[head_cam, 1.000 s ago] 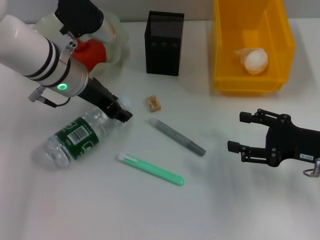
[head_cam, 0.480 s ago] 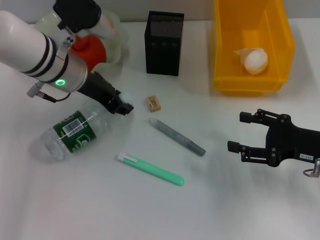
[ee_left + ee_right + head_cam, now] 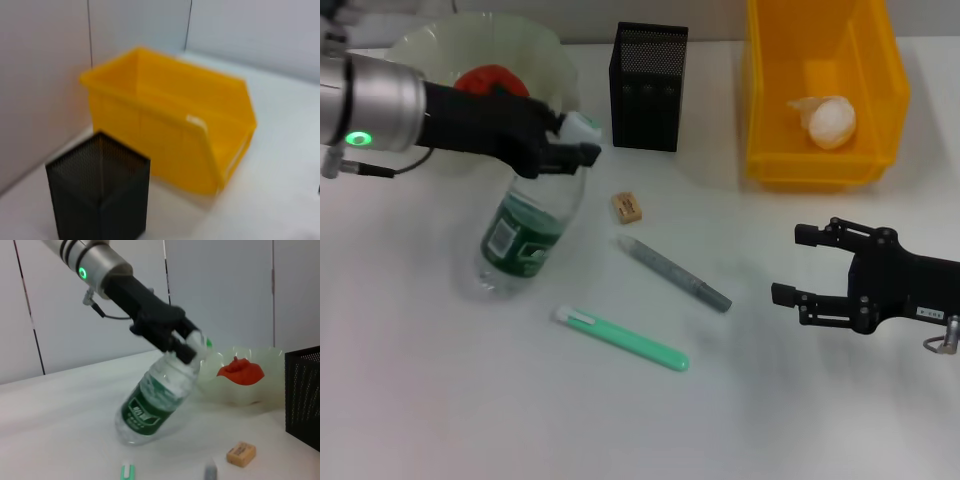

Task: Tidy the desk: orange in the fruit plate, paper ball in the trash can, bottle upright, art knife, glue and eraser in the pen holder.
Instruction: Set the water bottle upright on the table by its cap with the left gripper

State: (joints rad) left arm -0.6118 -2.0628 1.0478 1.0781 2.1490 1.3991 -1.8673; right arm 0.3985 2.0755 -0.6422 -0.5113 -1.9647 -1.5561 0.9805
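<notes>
My left gripper (image 3: pixel 570 143) is shut on the neck of the bottle (image 3: pixel 525 225), just below its green-and-white cap. The bottle is tilted, with its base on the table. In the right wrist view the bottle (image 3: pixel 155 402) leans the same way. The orange (image 3: pixel 488 80) lies in the fruit plate (image 3: pixel 430 40). The paper ball (image 3: pixel 826 122) lies in the yellow trash can (image 3: pixel 820 170). The eraser (image 3: pixel 627 207), a green art knife (image 3: pixel 672 274) and a grey glue stick (image 3: pixel 622 338) lie on the table. The pen holder (image 3: pixel 648 88) stands at the back. My right gripper (image 3: pixel 788 264) is open and empty at the right.
The left wrist view shows the pen holder (image 3: pixel 100 195) in front of the trash can (image 3: pixel 170 130). The right wrist view shows the eraser (image 3: pixel 241 453) near the pen holder (image 3: pixel 305 390) and the fruit plate (image 3: pixel 235 392). The table is white.
The left gripper has swung the bottle's neck up and back toward the pen holder, so the bottle went from lying flat to tilted on its base. The right gripper has stayed put.
</notes>
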